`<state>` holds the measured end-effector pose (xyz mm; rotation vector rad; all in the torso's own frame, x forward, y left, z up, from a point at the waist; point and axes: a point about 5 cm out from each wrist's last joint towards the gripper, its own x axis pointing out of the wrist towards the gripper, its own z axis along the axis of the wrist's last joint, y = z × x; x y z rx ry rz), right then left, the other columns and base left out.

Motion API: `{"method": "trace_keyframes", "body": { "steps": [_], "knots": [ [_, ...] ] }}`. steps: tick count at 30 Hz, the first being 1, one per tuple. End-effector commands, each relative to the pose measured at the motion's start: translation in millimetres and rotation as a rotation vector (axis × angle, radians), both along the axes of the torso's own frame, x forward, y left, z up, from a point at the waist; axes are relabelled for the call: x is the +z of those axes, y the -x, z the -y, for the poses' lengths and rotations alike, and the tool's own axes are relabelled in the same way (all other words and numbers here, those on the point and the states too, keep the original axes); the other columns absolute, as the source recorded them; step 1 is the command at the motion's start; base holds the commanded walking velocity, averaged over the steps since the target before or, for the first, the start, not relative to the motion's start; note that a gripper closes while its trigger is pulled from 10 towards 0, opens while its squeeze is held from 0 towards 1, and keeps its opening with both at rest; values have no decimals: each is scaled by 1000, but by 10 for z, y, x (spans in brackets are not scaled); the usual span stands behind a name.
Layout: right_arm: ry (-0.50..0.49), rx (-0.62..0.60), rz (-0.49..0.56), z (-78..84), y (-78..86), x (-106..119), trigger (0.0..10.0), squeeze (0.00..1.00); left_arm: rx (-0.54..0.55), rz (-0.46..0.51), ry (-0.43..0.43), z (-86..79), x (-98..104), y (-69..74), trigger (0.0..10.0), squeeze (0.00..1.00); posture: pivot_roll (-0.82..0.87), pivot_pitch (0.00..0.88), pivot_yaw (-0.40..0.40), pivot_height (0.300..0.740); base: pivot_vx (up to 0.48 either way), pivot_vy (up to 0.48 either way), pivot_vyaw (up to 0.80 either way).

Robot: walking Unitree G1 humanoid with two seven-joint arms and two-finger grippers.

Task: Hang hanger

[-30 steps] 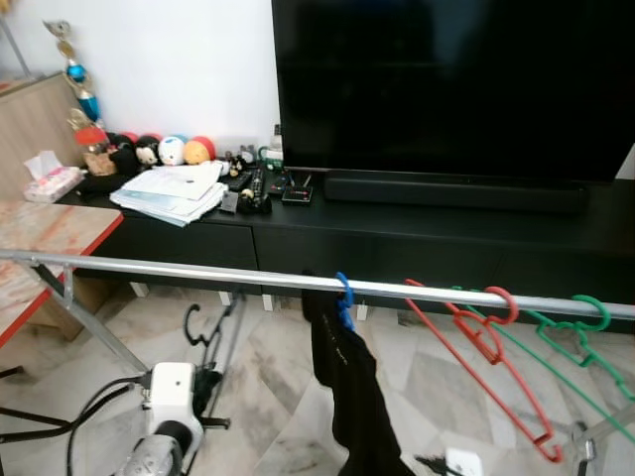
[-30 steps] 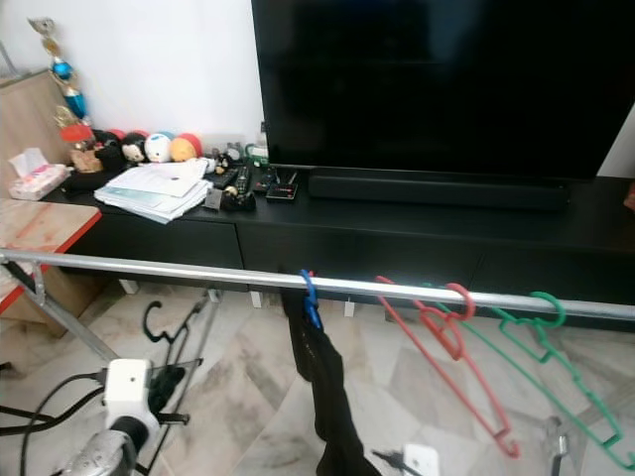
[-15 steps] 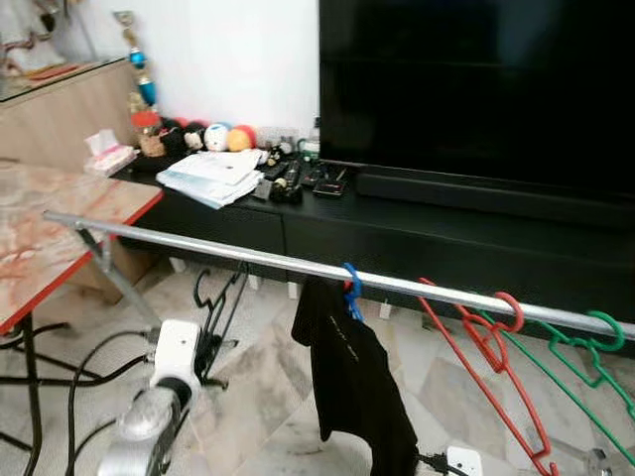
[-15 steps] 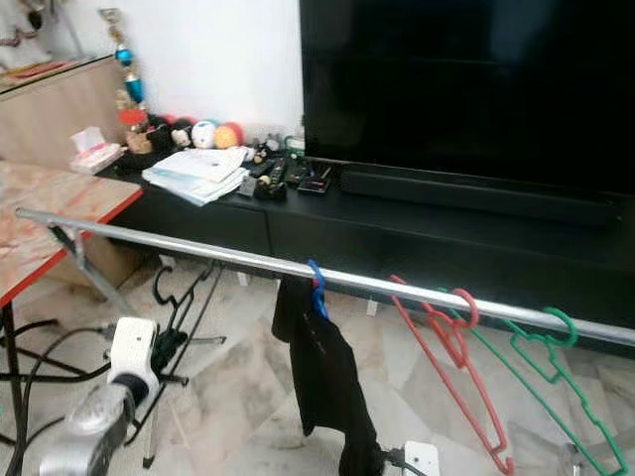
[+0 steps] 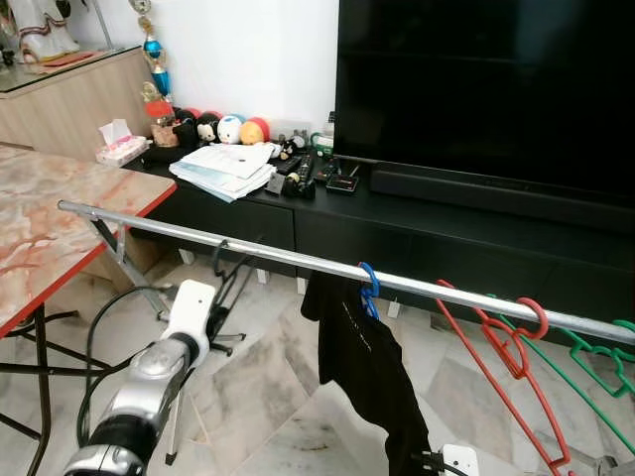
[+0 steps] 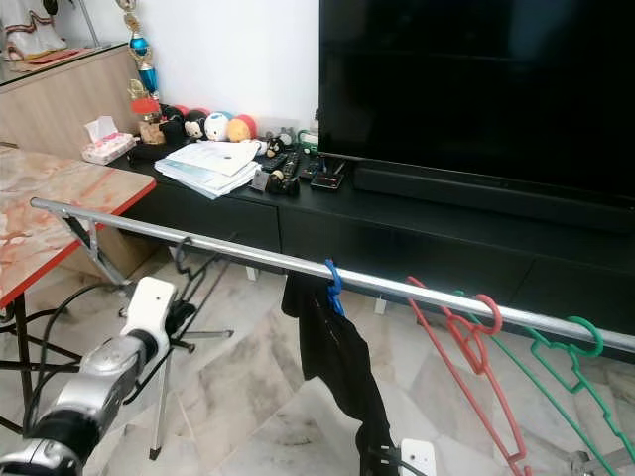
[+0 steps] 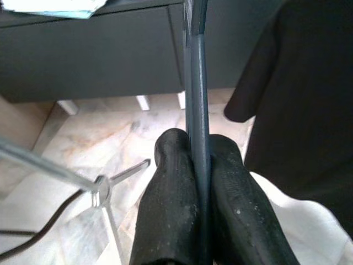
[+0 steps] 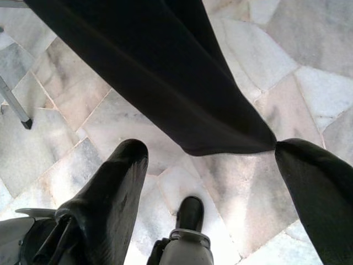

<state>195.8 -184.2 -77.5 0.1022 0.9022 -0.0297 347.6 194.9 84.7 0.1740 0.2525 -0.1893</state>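
Observation:
A silver clothes rail [image 5: 278, 257] runs across in front of me. My left gripper [image 7: 198, 165] is shut on the bar of a dark hanger [image 7: 197, 99]. Its hook [image 5: 216, 256] is up at the rail, left of the hung clothes; I cannot tell whether it rests on the rail. My left arm's white wrist [image 5: 191, 302] sits just below. A black garment [image 5: 362, 347] hangs from a blue hanger [image 5: 369, 288]; further right hang a red hanger [image 5: 496, 347] and a green hanger [image 5: 595, 362]. My right gripper [image 8: 209, 148] is open, low beside the garment's hem [image 8: 165, 72].
Behind the rail are a large TV [image 5: 486, 89] and a black console [image 5: 417, 223] bearing papers, toys and remotes. A marble-top table with a red edge [image 5: 60, 233] stands at the left. The rack's slanted leg [image 5: 109, 248] and cables lie over the tiled floor.
The camera has shifted to the left. My left arm has lifted the dark hanger, so its hook has gone from below the rail up to rail height.

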Motion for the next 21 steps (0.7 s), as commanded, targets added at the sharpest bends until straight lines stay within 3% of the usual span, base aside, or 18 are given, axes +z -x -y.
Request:
{"method": "trace_keyframes", "body": {
  "steps": [1,8,21],
  "knots": [
    [-2,11,-7,-21,1,-4,10000,0,-22,-25,-21,15,-27,-5,10000,0,50,30,13,740,0,0,0],
    [1,9,-8,-22,-7,-1,10000,0,-96,-53,-58,179,-24,-79,10000,0,47,28,13,740,0,0,0],
    [7,18,-13,-6,-6,0,10000,0,-28,-65,-21,330,42,-201,10000,0,36,32,3,740,0,0,0]
  ]
}}
